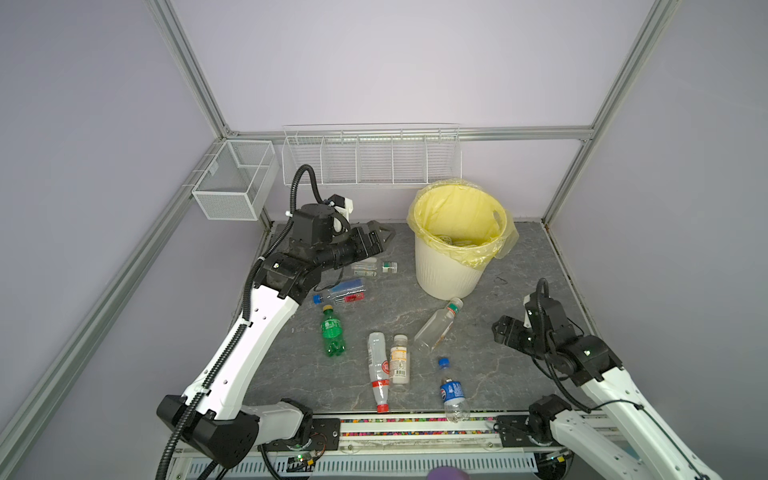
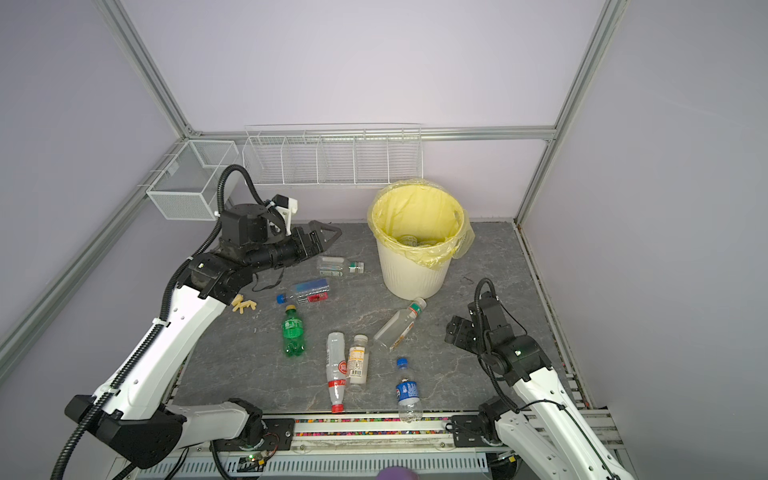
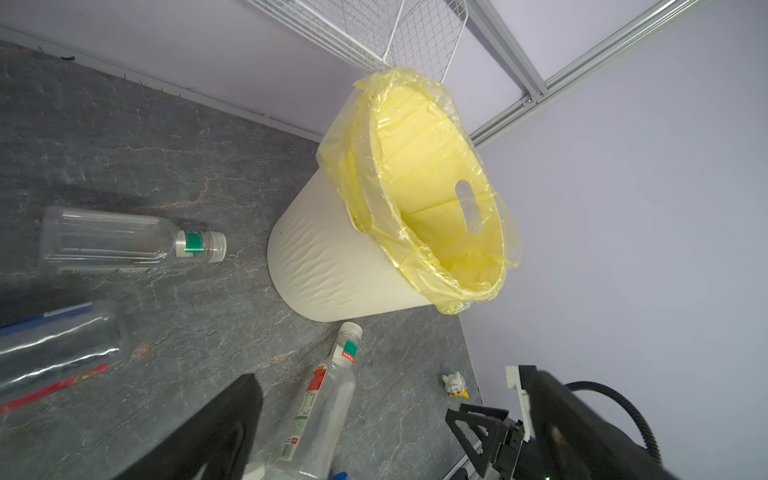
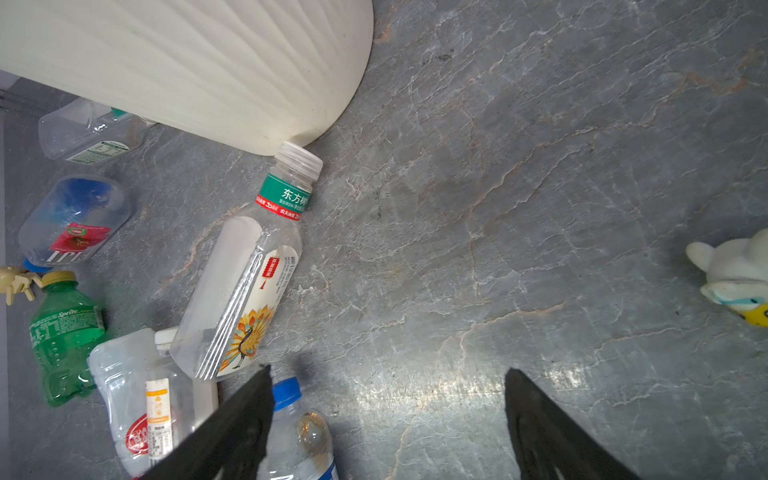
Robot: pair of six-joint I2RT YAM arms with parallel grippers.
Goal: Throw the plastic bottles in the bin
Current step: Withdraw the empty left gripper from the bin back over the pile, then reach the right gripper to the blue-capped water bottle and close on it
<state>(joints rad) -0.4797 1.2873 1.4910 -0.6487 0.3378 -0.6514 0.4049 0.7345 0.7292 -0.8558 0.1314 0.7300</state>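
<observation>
Two white-and-black robot arms reach over a grey stone-patterned table (image 1: 519, 257).

The left arm (image 1: 257, 332) rises from its base at the front edge and slopes up and back. It bends at the elbow so the forearm lies roughly level, pointing right. The left gripper (image 1: 384, 233) hangs in the air to the left of the bin (image 1: 446, 274), aimed toward it, jaws spread wide and empty. Just below it lies a clear bottle with a green neck band (image 1: 374, 268).

The right arm (image 1: 602, 386) climbs from the front right corner and leans back and inward, wrist bent down. The right gripper (image 4: 388, 374) sits low over bare table, jaws wide apart, holding nothing. A blue-capped water bottle (image 4: 299, 432) lies just beside one finger.

The cream ribbed bin, lined with a yellow bag, stands upright near the back wall, with some clear bottles inside it (image 1: 451, 241).

The other plastic bottles lie on their sides in front of and left of the bin:
- a blue-and-red-labelled bottle (image 1: 343, 291)
- a green Sprite bottle (image 1: 332, 332)
- a red-capped bottle (image 1: 378, 370) side by side with an orange-labelled bottle (image 1: 400, 359)
- a square peacock-labelled bottle (image 1: 436, 326), its cap right at the bin's base

A small white toy figure (image 4: 735, 278) lies near the right gripper.
</observation>
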